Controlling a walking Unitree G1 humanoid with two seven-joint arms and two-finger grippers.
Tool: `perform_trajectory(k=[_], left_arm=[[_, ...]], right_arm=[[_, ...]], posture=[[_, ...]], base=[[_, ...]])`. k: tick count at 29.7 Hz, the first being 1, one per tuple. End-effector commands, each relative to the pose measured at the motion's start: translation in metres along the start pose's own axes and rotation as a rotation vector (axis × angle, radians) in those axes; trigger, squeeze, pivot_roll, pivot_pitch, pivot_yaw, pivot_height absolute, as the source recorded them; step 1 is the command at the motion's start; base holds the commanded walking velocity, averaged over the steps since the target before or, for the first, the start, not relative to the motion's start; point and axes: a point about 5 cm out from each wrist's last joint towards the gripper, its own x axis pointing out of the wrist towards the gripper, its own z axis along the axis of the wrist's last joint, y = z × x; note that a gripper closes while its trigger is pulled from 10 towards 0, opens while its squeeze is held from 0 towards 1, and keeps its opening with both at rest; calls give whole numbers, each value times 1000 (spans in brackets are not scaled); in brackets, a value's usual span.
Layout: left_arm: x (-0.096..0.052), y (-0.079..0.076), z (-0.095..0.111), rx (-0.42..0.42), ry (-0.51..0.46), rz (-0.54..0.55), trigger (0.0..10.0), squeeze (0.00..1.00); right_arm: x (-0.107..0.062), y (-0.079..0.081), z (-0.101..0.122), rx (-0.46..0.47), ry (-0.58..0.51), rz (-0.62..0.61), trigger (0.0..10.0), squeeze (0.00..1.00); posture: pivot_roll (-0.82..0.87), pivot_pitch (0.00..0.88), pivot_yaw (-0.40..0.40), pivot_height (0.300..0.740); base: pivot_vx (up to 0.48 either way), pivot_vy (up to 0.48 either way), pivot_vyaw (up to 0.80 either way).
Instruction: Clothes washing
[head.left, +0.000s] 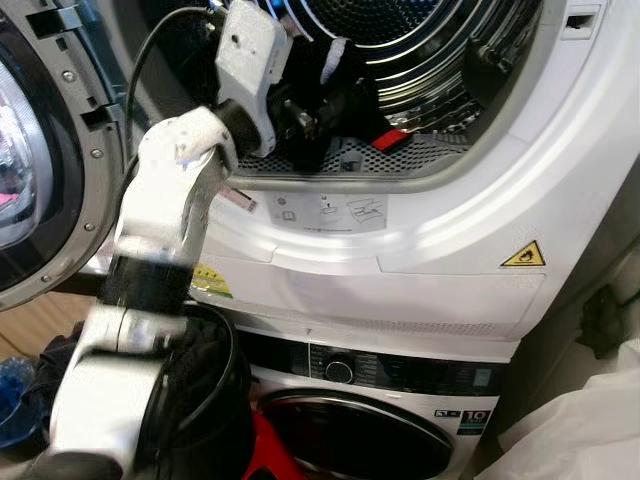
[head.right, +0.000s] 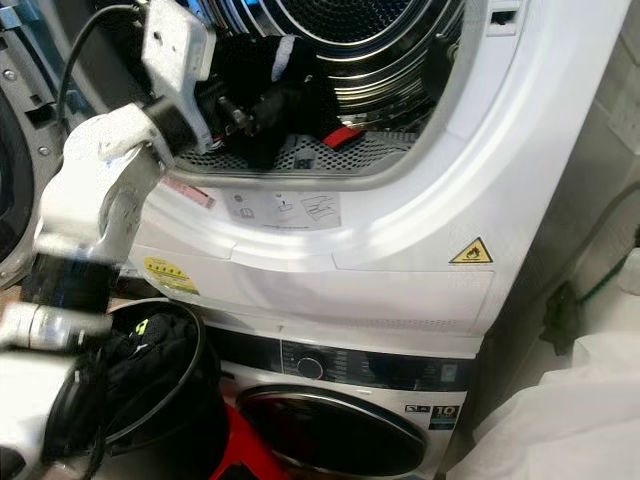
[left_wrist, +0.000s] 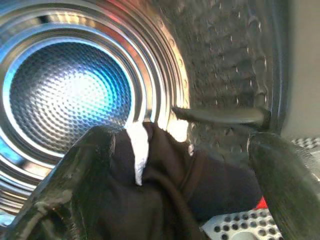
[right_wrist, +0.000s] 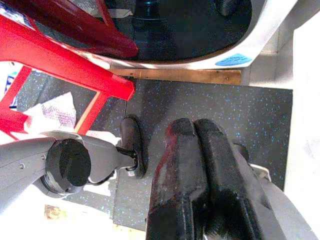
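The upper machine's steel drum (head.left: 420, 50) stands open. My left gripper (head.left: 312, 122) reaches over the drum's lower lip. A black garment with a white patch (head.left: 338, 72) lies bunched on the perforated rim just inside. In the left wrist view the two fingers (left_wrist: 75, 190) stand wide apart, and the black garment (left_wrist: 165, 185) fills the gap between them. A small red item (head.left: 396, 137) lies on the rim to the right of the garment. My right gripper (right_wrist: 195, 127) hangs shut and idle above the dark floor.
The round door (head.left: 30, 150) is swung open at the left. A black basket (head.right: 150, 350) of dark clothes sits under my left arm, beside a red stool (head.right: 240, 440). The lower washer's door (head.left: 350, 435) is closed. A white bag (head.right: 570, 420) lies at the lower right.
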Motion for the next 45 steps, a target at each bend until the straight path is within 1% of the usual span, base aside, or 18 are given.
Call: perform_trajectory(k=[1,2,4,5,7,9,11,13,14,16,19,22,28,30,35,39,43,45], left_arm=[[-7,3,11,42,-26,59,10000,0],[-18,-2,15,66,-58,88,10000,0],[-23,-6,16,68,-60,93,10000,0],[-33,-16,11,41,-49,59,10000,0],[-46,-33,-1,69,-1,-44,10000,0],[-57,-41,-12,32,60,-81,10000,0],[-61,-35,-20,-45,100,11,10000,0],[-59,-27,-26,-94,135,68,10000,0],[-58,-26,-27,-97,143,76,10000,0],[-53,-12,-36,-105,196,156,10000,0],[-49,-6,-39,-107,215,176,10000,0],[-44,4,-48,-188,288,238,10000,0],[-41,2,-50,-280,322,206,10000,0],[-44,3,-54,-301,355,252,10000,0],[-42,9,-62,-350,390,267,10000,0],[-34,17,-66,-391,360,265,10000,0],[-24,27,-70,-368,330,259,10000,0],[-7,30,-65,-418,233,193,10000,0]], right_arm=[[-1,6,-5,8,16,12,10000,0],[-1,6,-5,5,16,14,10000,0],[-1,6,-5,4,17,15,10000,0],[-1,7,-5,1,18,17,10000,0],[-1,7,-5,-1,19,19,10000,0],[-1,8,-5,-4,19,21,10000,0],[0,8,-4,-13,20,28,10000,0],[0,9,-4,-20,21,33,10000,0],[0,9,-3,-23,22,34,10000,0],[0,9,-2,-25,20,37,10000,0],[1,9,-1,-26,18,38,10000,0],[1,8,1,-26,14,35,10000,0],[1,4,1,-17,12,20,10000,0],[0,3,-1,-15,15,16,10000,0],[0,4,-2,-17,20,19,10000,0],[1,7,-1,-21,19,27,10000,0],[1,10,1,-31,15,37,10000,0],[1,10,1,-33,14,39,10000,0]], posture=[[42,0,177,740],[50,0,173,740],[58,0,170,740],[60,0,169,740],[72,0,165,740],[73,0,164,740],[89,0,158,740],[93,0,155,740],[93,0,155,740],[91,0,152,740],[85,0,152,740],[72,0,155,740],[57,0,163,740],[57,0,163,740],[61,0,161,740],[62,0,160,740],[54,0,159,740],[51,0,159,740]], base=[[0,0,0],[0,0,0],[0,0,0],[0,0,0],[0,0,0],[0,0,0],[0,0,0],[0,0,0],[0,0,0],[0,0,0],[0,0,0],[0,0,0],[0,0,0],[0,0,0],[0,0,0],[0,0,0],[0,0,0],[0,0,0]])
